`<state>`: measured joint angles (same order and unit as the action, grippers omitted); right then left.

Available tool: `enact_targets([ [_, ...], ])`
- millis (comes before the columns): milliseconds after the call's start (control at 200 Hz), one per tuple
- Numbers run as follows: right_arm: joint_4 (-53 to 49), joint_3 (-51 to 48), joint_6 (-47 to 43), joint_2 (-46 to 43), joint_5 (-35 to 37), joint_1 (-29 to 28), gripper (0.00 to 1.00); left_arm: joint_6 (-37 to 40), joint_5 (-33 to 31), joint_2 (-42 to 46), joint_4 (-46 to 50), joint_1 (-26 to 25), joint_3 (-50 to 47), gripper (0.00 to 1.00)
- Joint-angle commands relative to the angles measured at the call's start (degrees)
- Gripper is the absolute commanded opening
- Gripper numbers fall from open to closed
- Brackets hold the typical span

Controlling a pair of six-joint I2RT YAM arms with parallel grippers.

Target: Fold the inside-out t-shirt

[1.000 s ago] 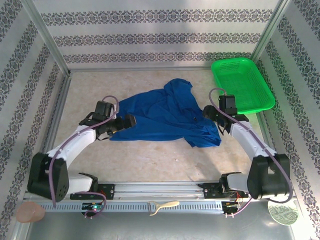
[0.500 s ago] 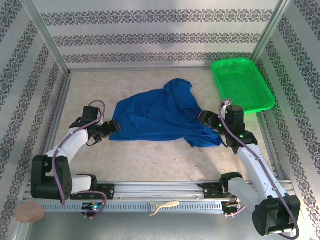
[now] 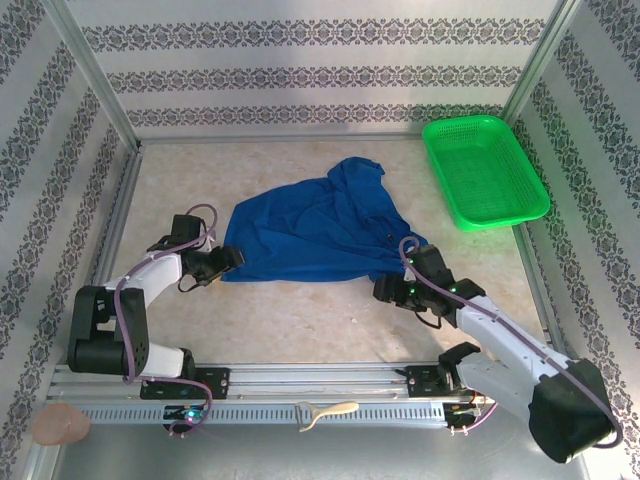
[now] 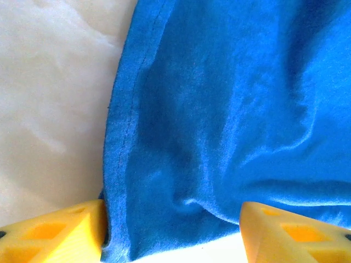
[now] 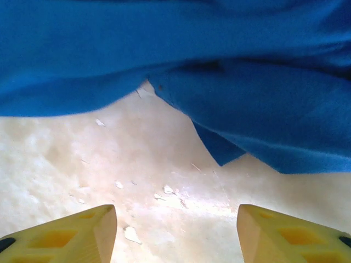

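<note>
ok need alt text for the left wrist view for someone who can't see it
Close-up of a wrinkled royal blue t-shirt, its stitched hem running down beside the pale table on the left. The left gripper is open, its two yellow fingertips at the bottom corners with the shirt's edge between them.

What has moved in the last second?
The left gripper backed off leftward to the left hem of the royal blue cloth t-shirt, open. The right gripper swung nearer, to the shirt's near right corner, open. The shirt looks hardly changed and the green plastic mesh basket stayed put.
</note>
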<state>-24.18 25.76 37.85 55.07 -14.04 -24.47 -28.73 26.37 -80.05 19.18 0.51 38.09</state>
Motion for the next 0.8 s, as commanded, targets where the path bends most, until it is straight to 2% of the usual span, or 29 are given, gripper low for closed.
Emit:
enact_targets([
  [0,0.36,0.29,0.26,4.09,6.07,-2.29,0.58,-0.47,1.27,-0.38,-2.6,0.72,-0.65,0.65],
  [310,4.84,4.1,-0.99,14.89,12.13,-4.35,0.49,-0.86,1.4,0.62,-2.55,0.73,-0.96,0.65],
  [794,4.51,6.76,-0.3,13.97,18.46,-5.52,0.42,-1.4,2.08,1.88,-2.56,0.73,-0.92,0.65],
])
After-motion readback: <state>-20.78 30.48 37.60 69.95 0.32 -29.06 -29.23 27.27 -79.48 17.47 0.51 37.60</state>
